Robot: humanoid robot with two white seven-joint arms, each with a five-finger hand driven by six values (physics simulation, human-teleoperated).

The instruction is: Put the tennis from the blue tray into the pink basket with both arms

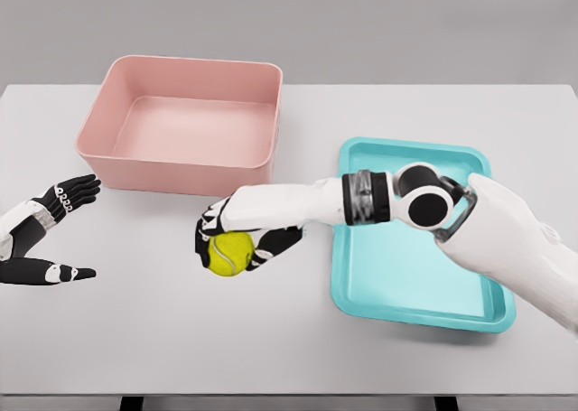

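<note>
The right hand (237,239) had its fingers clamped on the tennis ball (229,253) above the desk (135,321), between the pink basket (181,122) and blue tray (411,284), while the left hand (45,235) waited, fingers apart.

— Inspector: What stood behind the work surface?
— Assistant: A plain grey wall (406,23), flat and unmarked, ran across the whole top of the view.
— Inspector: And the furniture?
— Assistant: One white table (135,339) filled most of the frame. Its front edge showed at the bottom, with two dark supports (131,403) beneath. Lighting was even, shadows soft.
</note>
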